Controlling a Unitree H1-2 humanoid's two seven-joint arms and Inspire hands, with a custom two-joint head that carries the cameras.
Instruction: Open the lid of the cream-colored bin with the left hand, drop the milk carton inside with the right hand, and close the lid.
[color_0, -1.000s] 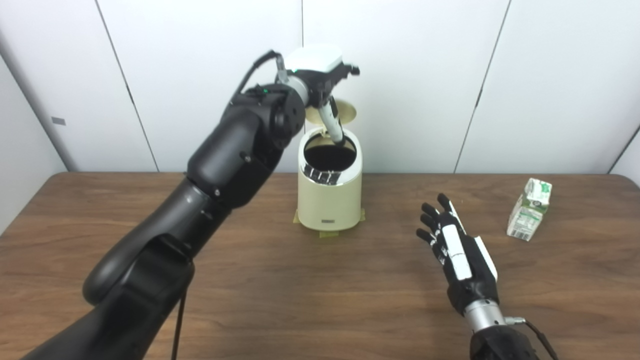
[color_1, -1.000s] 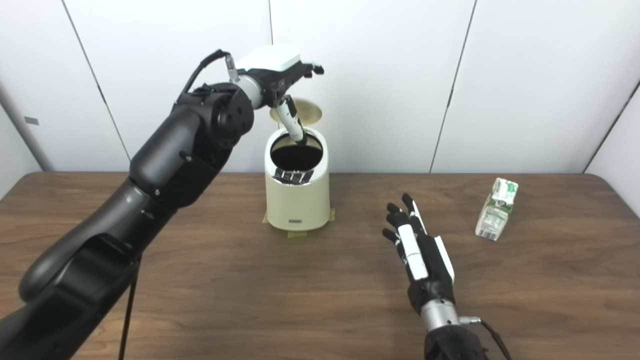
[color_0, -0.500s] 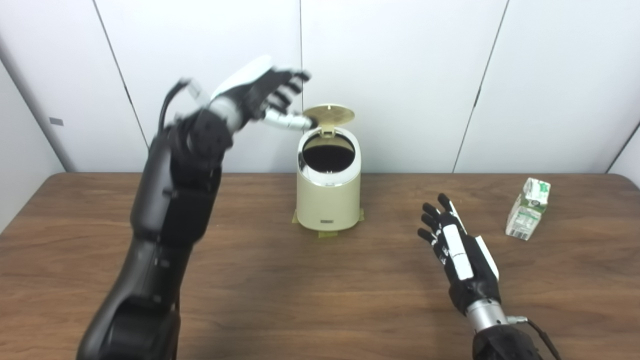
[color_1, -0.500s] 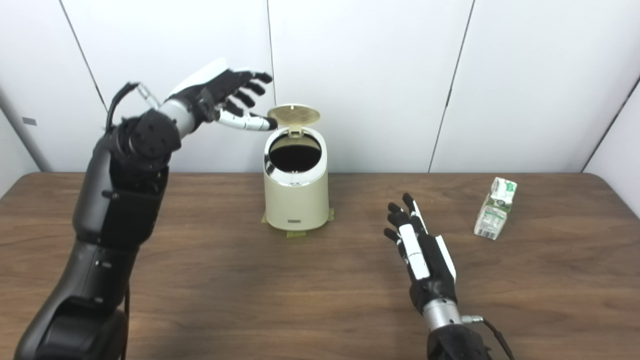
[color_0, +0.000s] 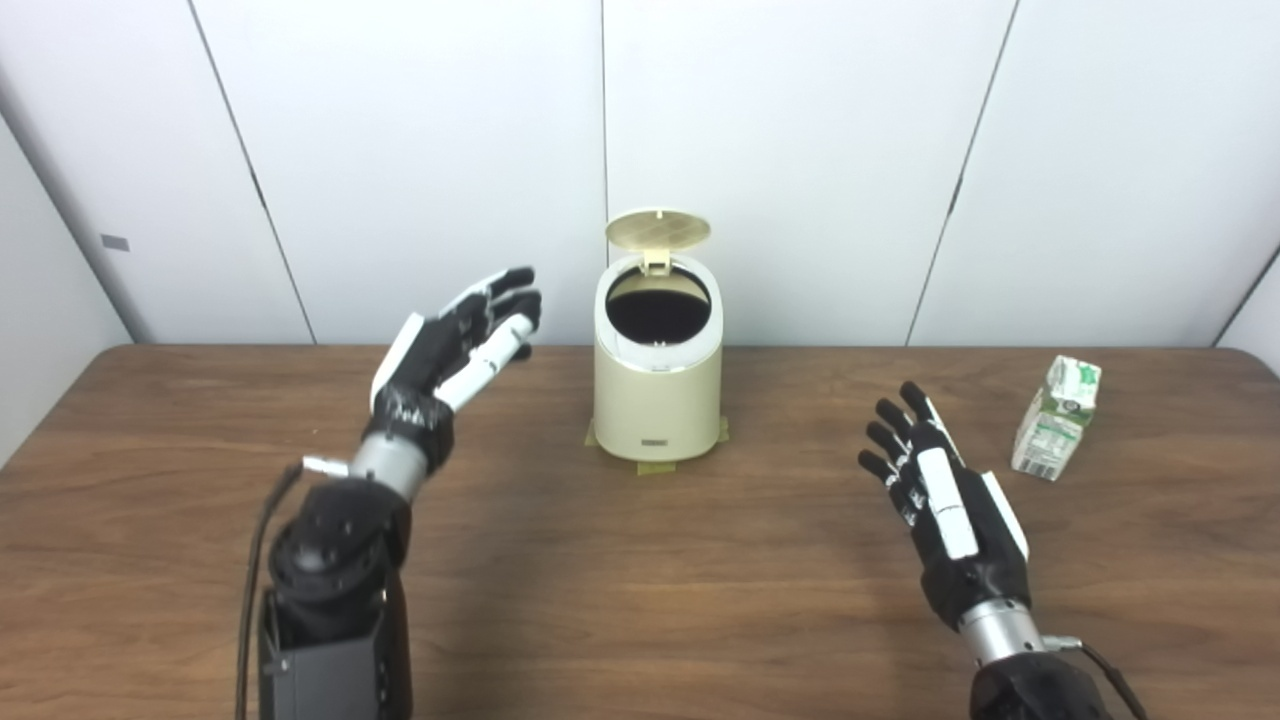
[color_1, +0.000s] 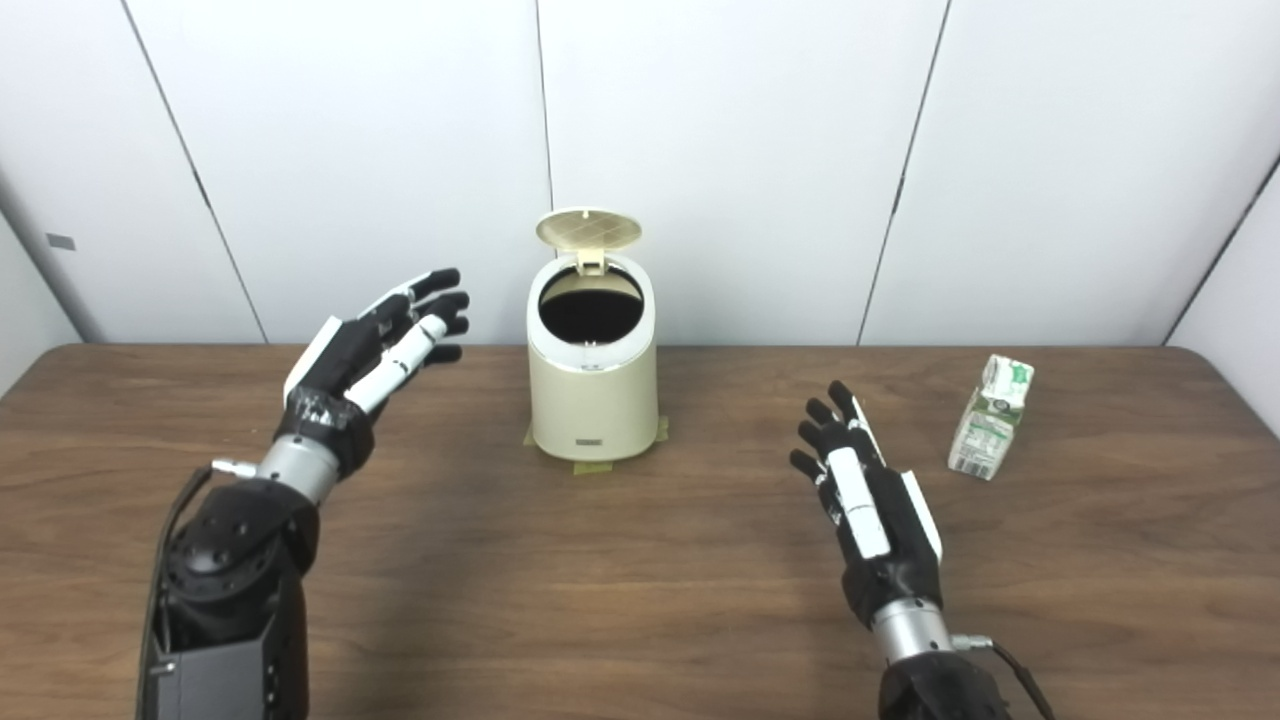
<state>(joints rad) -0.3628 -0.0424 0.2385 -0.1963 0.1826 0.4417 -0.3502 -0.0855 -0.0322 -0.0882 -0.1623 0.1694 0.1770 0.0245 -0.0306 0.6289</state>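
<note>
Cream-coloured cylindrical plastic bin (color_0: 657, 385): round lid (color_0: 658, 229) stands upright, clearing the mouth; green-and-white milk carton (color_0: 1057, 418) ungrasped; left hand (color_0: 450, 345) and right hand (color_0: 945, 510) released, empty.

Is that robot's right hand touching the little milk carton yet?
Apart. In the right eye view, the right hand hovers open, with bare wooden table plainly showing between its fingers and the milk carton.

A brown wooden table (color_0: 640, 610) spans the view. White wall panels (color_0: 800, 150) with dark vertical seams stand behind its far edge.
</note>
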